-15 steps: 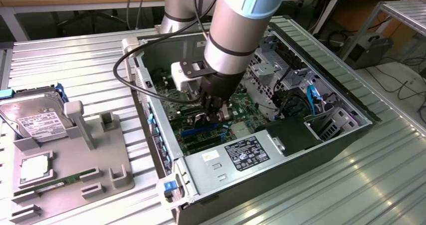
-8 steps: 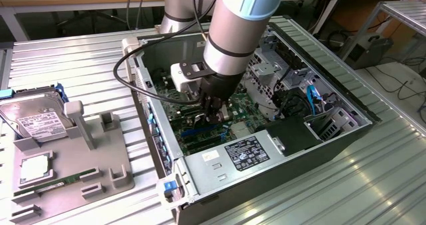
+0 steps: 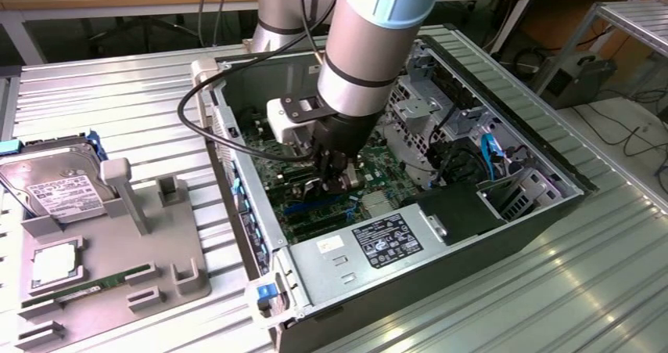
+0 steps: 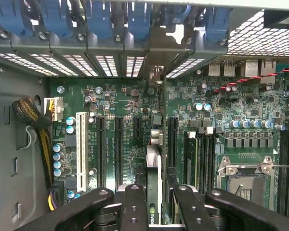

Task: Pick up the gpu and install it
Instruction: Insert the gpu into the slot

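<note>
gpu [image 4: 153,192] edge-on, lower part hidden between gripper [image 4: 154,202] fingers.

I see the gpu [image 4: 154,192] edge-on in the wrist view: a thin grey card standing upright on its edge over the motherboard's expansion slots, its silver metal bracket end reaching toward the case's rear slot openings.

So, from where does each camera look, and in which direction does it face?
Exterior view: off the arm, high up, looking down into the open computer case; the arm and gripper reach inside it.
Wrist view: on the wrist, looking past the gripper at the motherboard and the rear slot brackets; the black fingers hold the gpu edge-on.
Both views share the gripper and the motherboard.
</note>
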Controlling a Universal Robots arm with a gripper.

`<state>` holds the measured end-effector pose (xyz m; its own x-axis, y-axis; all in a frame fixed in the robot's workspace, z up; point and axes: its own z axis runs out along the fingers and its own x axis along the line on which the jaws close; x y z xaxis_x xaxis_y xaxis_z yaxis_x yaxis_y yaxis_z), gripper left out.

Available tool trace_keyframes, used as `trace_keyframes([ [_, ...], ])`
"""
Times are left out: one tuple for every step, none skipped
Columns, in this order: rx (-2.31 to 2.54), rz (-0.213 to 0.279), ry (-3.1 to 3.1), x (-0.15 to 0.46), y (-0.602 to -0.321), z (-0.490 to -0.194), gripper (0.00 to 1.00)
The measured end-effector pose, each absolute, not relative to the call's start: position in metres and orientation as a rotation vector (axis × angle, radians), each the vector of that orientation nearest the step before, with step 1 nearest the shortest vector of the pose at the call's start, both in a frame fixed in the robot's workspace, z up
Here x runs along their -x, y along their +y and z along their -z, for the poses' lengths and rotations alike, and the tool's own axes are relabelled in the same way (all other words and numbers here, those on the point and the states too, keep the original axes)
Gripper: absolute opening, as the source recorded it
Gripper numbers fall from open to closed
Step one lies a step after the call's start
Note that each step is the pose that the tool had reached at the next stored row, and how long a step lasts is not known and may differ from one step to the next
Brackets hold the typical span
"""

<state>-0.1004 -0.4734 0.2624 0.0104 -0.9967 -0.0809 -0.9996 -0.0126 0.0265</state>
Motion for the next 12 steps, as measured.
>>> trace_keyframes([
  [2.206, -0.118, 2.180, 0.1004, -0.4732, -0.2623, 0.26],
  [2.206, -0.118, 2.180, 0.1004, -0.4730, -0.2623, 0.26],
  [2.206, -0.118, 2.180, 0.1005, -0.4728, -0.2622, 0.26],
  [2.206, -0.118, 2.180, 0.1005, -0.4726, -0.2622, 0.26],
  [2.206, -0.118, 2.180, 0.1005, -0.4723, -0.2622, 0.26],
  [2.206, -0.118, 2.180, 0.1005, -0.4719, -0.2622, 0.26],
  [2.206, -0.118, 2.180, 0.1003, -0.4714, -0.2623, 0.26],
  [2.205, -0.118, 2.180, 0.1002, -0.4712, -0.2625, 0.26],
  [2.205, -0.118, 2.180, 0.1001, -0.4711, -0.2628, 0.26],
  [2.206, -0.118, 2.180, 0.1000, -0.4710, -0.2629, 0.26],
  [2.206, -0.118, 2.180, 0.0999, -0.4708, -0.2630, 0.26],
  [2.206, -0.118, 2.180, 0.0999, -0.4706, -0.2630, 0.26],
])
